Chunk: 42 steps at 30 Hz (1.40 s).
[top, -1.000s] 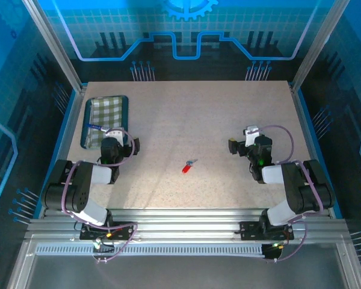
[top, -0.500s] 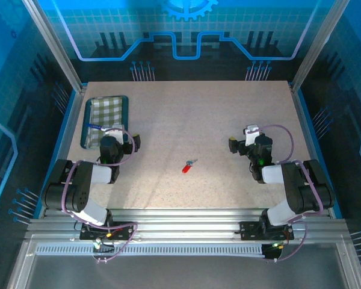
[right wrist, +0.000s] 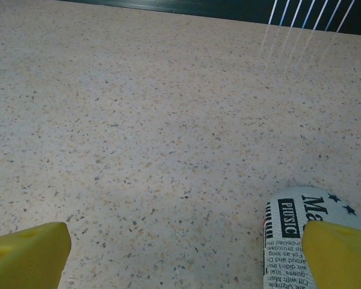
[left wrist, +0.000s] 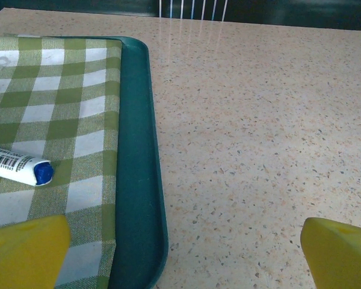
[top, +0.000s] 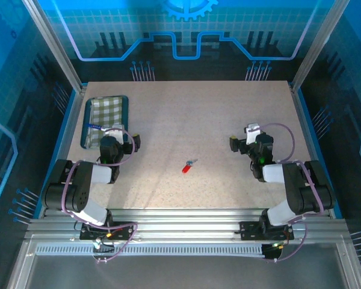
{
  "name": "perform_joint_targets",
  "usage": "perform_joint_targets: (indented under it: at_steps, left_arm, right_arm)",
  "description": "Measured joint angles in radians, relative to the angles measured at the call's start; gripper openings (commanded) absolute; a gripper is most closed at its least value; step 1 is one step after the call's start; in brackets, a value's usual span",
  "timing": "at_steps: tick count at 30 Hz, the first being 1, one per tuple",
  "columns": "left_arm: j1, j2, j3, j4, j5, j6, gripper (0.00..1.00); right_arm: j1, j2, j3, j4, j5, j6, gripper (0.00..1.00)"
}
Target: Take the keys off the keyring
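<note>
**Entry: keyring [top: 185,169] with key [top: 192,162]**

- Location: lying flat near the middle of the speckled surface [top: 186,108], between the two arms and well apart from both claws.
- Appearance: a tiny bright red oblong loop. A small bluish-grey key touches its far-right end and points up and to the right. At this size it is not clear how many keys there are or how they are threaded.
- Left claw [top: 135,143]: released, with the yellow fingers [left wrist: 24,250] spread wide and nothing between them. It sits just beside the near right corner of the green tray [left wrist: 138,180].
- Tray contents: a checked cloth [left wrist: 60,102] and a blue-tipped pen [left wrist: 18,167].
- Right claw [top: 231,144]: released and empty. A white printed object [right wrist: 286,238] lies by its right finger; what it is cannot be told.
- Step in hand: judged to be the opening approach. The key is on the ring and neither claw is near it.
- Next move calls for: both claws to travel inward to the centre. One should clench on the red loop to hold it steady, while the other takes the key's head. Both parts are far smaller than a finger, so the claws must close low against the surface with careful alignment.
</note>
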Motion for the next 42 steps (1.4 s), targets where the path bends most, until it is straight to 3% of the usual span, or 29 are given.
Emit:
perform_joint_targets:
  at_steps: [7, 11, 15, 17, 21, 23, 25, 28, 31, 35, 42]
  left_arm:
    - [-0.007, -0.170, 0.030, -0.155, -0.055, -0.005, 0.99]
    - [-0.006, -0.280, 0.158, -0.359, -0.062, -0.135, 0.99]
    - [0.006, -0.322, 0.252, -0.487, 0.072, -0.287, 0.99]
    - [0.005, -0.322, 0.269, -0.528, 0.159, -0.347, 0.99]
    - [-0.019, -0.322, 0.272, -0.607, 0.297, -0.426, 0.91]
    - [-0.059, -0.320, 0.287, -0.662, 0.359, -0.446, 0.85]
    - [-0.108, -0.313, 0.306, -0.697, 0.409, -0.457, 0.73]
    - [-0.200, -0.277, 0.352, -0.761, 0.465, -0.439, 0.54]
    - [-0.286, -0.205, 0.409, -0.832, 0.514, -0.393, 0.47]
    - [-0.368, -0.094, 0.491, -0.949, 0.559, -0.308, 0.50]
    - [-0.525, 0.076, 0.669, -1.119, 0.530, -0.103, 0.53]
  right_arm:
    - [-0.008, -0.245, 0.058, -0.198, 0.021, 0.065, 1.00]
    - [-0.112, -0.367, 0.155, -0.393, -0.086, 0.330, 1.00]
    - [-0.258, -0.373, 0.196, -0.460, -0.330, 0.548, 0.91]
    - [-0.268, -0.377, 0.176, -0.468, -0.425, 0.627, 1.00]
    - [-0.248, -0.468, 0.141, -0.573, -0.546, 0.679, 0.99]
    - [-0.227, -0.523, 0.153, -0.639, -0.585, 0.673, 0.92]
    - [-0.208, -0.560, 0.177, -0.713, -0.619, 0.652, 0.76]
    - [-0.182, -0.581, 0.209, -0.819, -0.657, 0.618, 0.65]
    - [-0.144, -0.581, 0.214, -0.923, -0.665, 0.582, 0.62]
    - [-0.081, -0.574, 0.214, -1.032, -0.661, 0.541, 0.62]
    - [-0.023, -0.562, 0.213, -1.088, -0.658, 0.509, 0.62]
